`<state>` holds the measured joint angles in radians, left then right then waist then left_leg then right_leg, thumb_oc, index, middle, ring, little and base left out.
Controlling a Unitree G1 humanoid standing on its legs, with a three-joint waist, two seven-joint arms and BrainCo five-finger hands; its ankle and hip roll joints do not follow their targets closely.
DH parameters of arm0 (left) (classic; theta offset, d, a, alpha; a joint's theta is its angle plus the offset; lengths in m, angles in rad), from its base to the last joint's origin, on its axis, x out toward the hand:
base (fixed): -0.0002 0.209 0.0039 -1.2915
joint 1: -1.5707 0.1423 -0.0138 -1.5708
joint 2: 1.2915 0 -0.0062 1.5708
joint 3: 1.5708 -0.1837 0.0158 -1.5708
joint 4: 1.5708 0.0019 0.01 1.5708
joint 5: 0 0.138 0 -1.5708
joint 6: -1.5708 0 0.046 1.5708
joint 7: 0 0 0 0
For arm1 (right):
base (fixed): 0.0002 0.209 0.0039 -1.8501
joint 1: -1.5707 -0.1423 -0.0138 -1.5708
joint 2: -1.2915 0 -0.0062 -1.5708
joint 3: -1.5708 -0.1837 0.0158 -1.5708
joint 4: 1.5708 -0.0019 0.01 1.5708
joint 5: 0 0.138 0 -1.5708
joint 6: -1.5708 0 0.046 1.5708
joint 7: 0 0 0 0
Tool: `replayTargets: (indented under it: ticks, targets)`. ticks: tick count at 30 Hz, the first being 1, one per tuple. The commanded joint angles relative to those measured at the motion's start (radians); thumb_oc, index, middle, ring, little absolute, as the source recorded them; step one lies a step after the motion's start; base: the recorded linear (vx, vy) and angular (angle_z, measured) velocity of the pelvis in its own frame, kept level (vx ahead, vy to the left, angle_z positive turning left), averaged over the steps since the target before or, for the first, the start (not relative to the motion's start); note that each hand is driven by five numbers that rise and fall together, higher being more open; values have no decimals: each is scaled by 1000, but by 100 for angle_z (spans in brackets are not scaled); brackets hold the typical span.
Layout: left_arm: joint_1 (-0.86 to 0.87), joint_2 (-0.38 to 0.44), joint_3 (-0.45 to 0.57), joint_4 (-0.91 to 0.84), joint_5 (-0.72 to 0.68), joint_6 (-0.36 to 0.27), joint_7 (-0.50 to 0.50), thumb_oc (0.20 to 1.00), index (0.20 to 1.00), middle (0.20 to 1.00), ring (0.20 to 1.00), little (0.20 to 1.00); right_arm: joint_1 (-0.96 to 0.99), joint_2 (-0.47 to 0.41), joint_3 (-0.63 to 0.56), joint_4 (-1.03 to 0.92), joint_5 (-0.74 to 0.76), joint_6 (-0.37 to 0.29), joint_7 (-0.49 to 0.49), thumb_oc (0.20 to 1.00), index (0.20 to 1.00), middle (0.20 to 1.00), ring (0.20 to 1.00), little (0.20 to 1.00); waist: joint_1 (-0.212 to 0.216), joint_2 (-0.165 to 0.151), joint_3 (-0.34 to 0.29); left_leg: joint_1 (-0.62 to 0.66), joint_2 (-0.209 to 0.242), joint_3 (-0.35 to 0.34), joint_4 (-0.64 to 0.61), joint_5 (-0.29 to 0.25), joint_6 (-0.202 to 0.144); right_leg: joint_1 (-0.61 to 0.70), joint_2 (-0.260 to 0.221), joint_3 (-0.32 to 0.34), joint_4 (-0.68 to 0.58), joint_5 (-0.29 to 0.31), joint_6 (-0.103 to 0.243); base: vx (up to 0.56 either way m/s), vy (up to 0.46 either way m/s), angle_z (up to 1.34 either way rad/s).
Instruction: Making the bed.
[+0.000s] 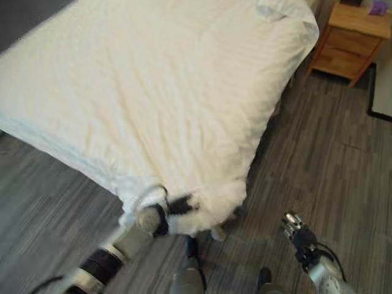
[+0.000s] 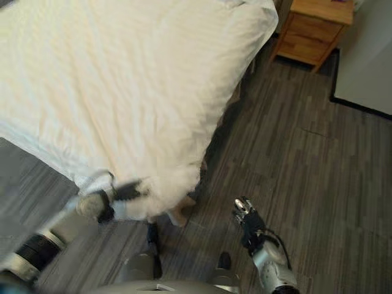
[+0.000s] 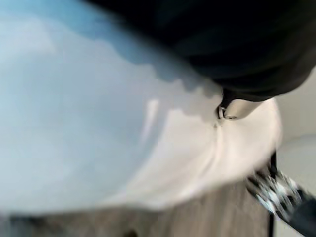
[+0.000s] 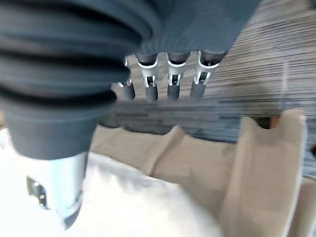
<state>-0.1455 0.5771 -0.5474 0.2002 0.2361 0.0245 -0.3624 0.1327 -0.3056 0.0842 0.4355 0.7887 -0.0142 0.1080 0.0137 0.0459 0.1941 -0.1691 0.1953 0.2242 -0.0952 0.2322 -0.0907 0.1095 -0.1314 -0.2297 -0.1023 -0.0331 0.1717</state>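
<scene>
A white duvet (image 1: 153, 92) covers the bed and hangs over its near corner. My left hand (image 1: 174, 207) is at that corner, shut on the bunched duvet edge (image 1: 208, 208). In the left wrist view its thumb (image 3: 237, 108) presses into the white cloth (image 3: 187, 158), with creases running from it. My right hand (image 2: 245, 215) hangs over the floor to the right of the bed corner, apart from the duvet. Its fingers (image 4: 173, 81) are straight and hold nothing. Past them the duvet (image 4: 138, 202) lies above the beige bed skirt (image 4: 197, 158).
A wooden nightstand (image 1: 350, 40) with drawers stands at the bed's far right corner, with a purple thing (image 1: 378, 7) on top. Grey plank floor (image 1: 318, 159) runs along the bed's right side. A white panel (image 2: 367, 55) stands at the far right. The beige bed skirt (image 1: 218, 233) shows under the corner.
</scene>
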Motion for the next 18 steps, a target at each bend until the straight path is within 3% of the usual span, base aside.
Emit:
replayTargets:
  ticks: [1, 4, 7, 13, 14, 16, 18]
  targets:
    - [-135, -72, -26, 55, -91, -45, 7, 200, 200, 200, 200, 200, 26, 3, -36, -69, 39, -38, -6, 1000, 1000, 1000, 1000, 1000, -44, -10, 1, 15, -54, -9, 9, -1, -30, -13, 26, 41, 26, 16, -42, -155, -198, 16]
    - [-161, -159, -40, 146, -76, -43, 58, 200, 200, 200, 200, 200, 44, -10, -43, -43, 52, -38, -31, 1000, 1000, 1000, 1000, 1000, -62, 2, 1, 21, -20, -12, 13, 35, -49, 14, 57, 39, 19, 3, -68, -153, -204, 18]
    - [-195, -195, -66, 196, -23, -49, 91, 200, 200, 200, 200, 200, 55, -16, -55, -27, 67, -41, -45, 1000, 1000, 1000, 1000, 1000, -74, 19, 1, 28, -4, -17, 14, 54, -58, 34, 70, 30, 23, -7, -81, -78, -106, 7]
    - [-232, -300, -124, 372, 37, -45, 127, 200, 200, 200, 200, 200, 52, -16, -54, -3, 113, -51, -66, 1000, 1000, 1000, 1000, 1000, -95, 26, 17, 24, 4, -27, 65, 78, -72, 45, 70, 24, 25, -1, -97, -73, -66, 11]
    - [-239, -323, -136, 408, 42, -42, 130, 200, 200, 200, 200, 200, 42, -26, -45, -8, 112, -46, -66, 1000, 1000, 1000, 1000, 1000, -101, 15, 24, 18, -5, -32, 124, 51, -65, 34, 61, 26, 31, 6, -100, -145, -57, 13]
    - [-244, -363, -150, 486, 49, -34, 147, 200, 200, 200, 200, 200, 42, -38, -31, -16, 105, -35, -60, 1000, 1000, 1000, 1000, 1000, -124, -18, 24, 34, -27, 1, 267, -52, -32, -4, 38, 27, 40, 30, -109, -169, -99, 11]
    - [-255, -406, -167, 576, 75, -37, 180, 200, 200, 200, 200, 200, 55, -31, -22, -17, 105, -33, -56, 1000, 1000, 1000, 1000, 1000, -140, -37, 9, 51, -47, 23, 303, -130, -11, -26, 34, 28, 27, 49, -107, -44, -38, 8]
